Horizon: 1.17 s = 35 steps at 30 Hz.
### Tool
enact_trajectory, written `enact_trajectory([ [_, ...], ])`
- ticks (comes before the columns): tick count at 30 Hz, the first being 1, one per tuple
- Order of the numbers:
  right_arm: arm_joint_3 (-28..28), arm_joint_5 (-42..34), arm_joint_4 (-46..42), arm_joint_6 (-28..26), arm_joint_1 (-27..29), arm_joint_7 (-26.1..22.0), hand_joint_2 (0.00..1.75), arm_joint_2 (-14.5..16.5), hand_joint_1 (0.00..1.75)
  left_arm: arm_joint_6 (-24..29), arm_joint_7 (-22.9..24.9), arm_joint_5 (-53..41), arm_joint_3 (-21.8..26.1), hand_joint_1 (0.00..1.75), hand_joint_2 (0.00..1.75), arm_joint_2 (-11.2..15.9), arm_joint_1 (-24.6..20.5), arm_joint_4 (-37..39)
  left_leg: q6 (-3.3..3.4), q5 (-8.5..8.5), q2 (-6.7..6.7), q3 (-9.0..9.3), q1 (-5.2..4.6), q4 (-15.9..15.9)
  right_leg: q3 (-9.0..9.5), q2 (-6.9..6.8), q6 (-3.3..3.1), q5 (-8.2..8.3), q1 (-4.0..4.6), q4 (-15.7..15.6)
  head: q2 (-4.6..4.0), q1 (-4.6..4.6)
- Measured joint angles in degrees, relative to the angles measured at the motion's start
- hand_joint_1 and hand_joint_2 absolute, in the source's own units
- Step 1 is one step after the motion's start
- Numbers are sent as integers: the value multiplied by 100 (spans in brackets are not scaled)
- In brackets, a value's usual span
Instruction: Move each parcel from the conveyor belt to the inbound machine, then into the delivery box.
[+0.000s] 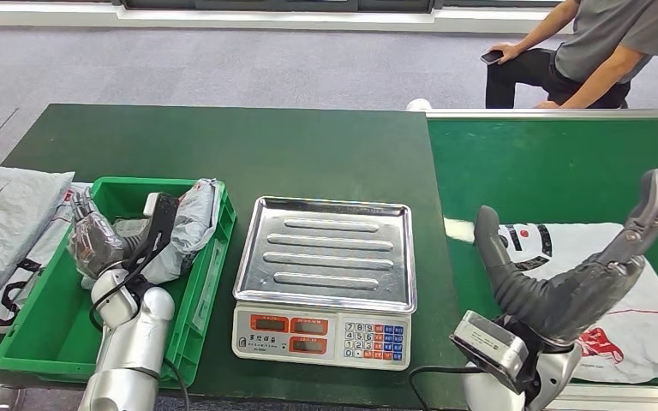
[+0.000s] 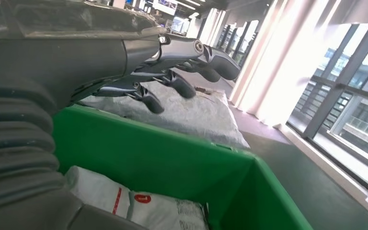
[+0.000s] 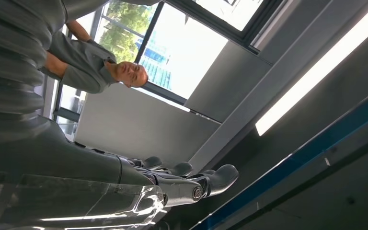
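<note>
Now, left hand (image 1: 94, 240): fingers apart over the green delivery box (image 1: 30, 342), holding nothing; grey parcel (image 1: 184, 227) lies inside.
Right hand (image 1: 578, 274): spread, empty, raised above the white parcel (image 1: 643, 317) on the conveyor belt (image 1: 557, 171).
Advice: lower flat, grip its near edge, lift to the scale tray (image 1: 326, 253).

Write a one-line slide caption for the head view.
Left hand over the green box holding a grey parcel; empty scale tray; right hand open above a white parcel on the belt.
</note>
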Motion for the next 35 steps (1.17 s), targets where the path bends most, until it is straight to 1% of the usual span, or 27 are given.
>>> enact_trajectory([
  [9, -2, -25, 27, 0, -2, 1, 175, 2, 0, 163, -108, 176, 69, 0, 0, -127, 283, -590, 0, 0, -1, 0, 0, 0, 0, -1, 0, 0, 0, 0, 0, 0],
  [23, -2, -32, 58, 0, -5, 1, 175, 4, 0, 168, -131, 185, 74, 0, 0, -174, 366, -807, 0, 0, -1, 0, 0, 0, 0, -1, 0, 0, 0, 0, 0, 0],
  [27, -10, 6, 60, 0, -5, 50, 175, 4, 0, 292, -313, 405, 74, 0, 0, -194, 421, -920, 0, 0, 0, 0, 0, 0, 0, 0, 0, 0, 0, 0, 0, 0],
  [29, -44, 91, 75, 0, -4, 171, 175, 4, 0, 410, -609, 674, 78, 0, 87, -253, 498, -1135, 0, 0, 0, -1, 0, 0, 0, 0, 0, 0, 0, 0, 0, 0],
  [30, -77, 147, 92, 0, -5, 244, 175, 4, 0, 444, -861, 838, 98, 0, 131, -304, 546, -1296, 0, 0, -1, -1, 0, 0, 0, 0, 0, 0, 0, -1, 0, 0],
  [31, -125, 222, 119, 0, -9, 333, 175, 6, 0, 466, -1217, 1059, 132, 0, 175, -372, 592, -1487, 1, -1, -1, -2, 0, 0, 0, -1, 0, 0, 0, -1, 0, 0],
  [32, -184, 310, 156, 0, -17, 423, 175, 8, 0, 472, -1649, 1358, 169, 0, 175, -444, 639, -1679, 1, -1, -2, -2, 0, 0, 1, -2, 0, -1, 0, -2, 0, 0],
  [34, -380, 600, 304, 0, -68, 664, 175, 19, 0, 408, -2736, 2420, 176, 0, 175, -571, 765, -2107, 1, -3, 1, 0, -1, 0, 0, 1, 0, -1, -1, -4, 0, 0],
  [35, -435, 681, 348, 0, -85, 727, 175, 21, 0, 385, -3024, 2741, 165, 0, 175, -598, 801, -2213, 1, -3, 2, 1, -1, 0, 0, 2, 0, -1, -1, -4, 0, 0],
])
